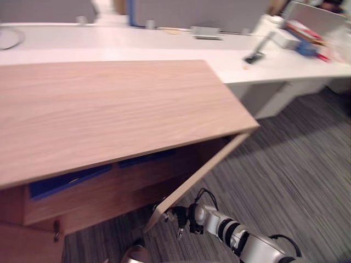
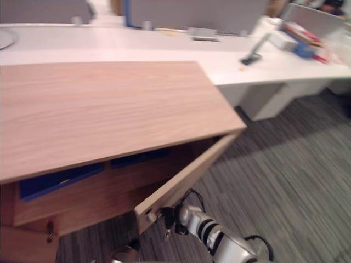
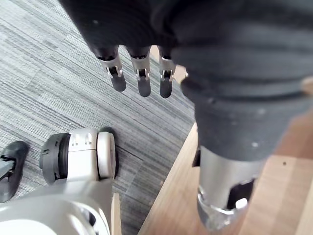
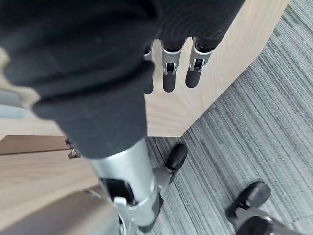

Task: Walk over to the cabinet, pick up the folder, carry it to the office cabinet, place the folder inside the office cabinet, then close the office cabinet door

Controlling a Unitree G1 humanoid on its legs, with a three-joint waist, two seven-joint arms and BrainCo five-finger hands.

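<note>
The office cabinet [image 1: 109, 104] has a light wooden top, and its door [image 1: 203, 170] stands swung out toward me on the right. Under the top, blue folder edges [image 1: 66, 182] show on the inner shelf, with another blue strip [image 1: 145, 158] beside them. My right hand [image 4: 168, 73] is low by the door's outer edge [image 2: 181, 183]. Its fingers are straight and lie along the wooden door face [image 4: 220, 49], holding nothing. A key [image 1: 180, 233] dangles from the door's lock next to the right hand [image 1: 184, 213]. My left hand [image 3: 142, 78] hangs open over the carpet beside the cabinet's wood.
A long white desk [image 1: 164, 49] runs behind the cabinet, carrying a black device [image 1: 255, 56] and boxes and papers [image 1: 301, 35] at the far right. Grey striped carpet [image 1: 296, 175] spreads to the right of the door. A metal hinge [image 1: 56, 230] sits on the lower left front.
</note>
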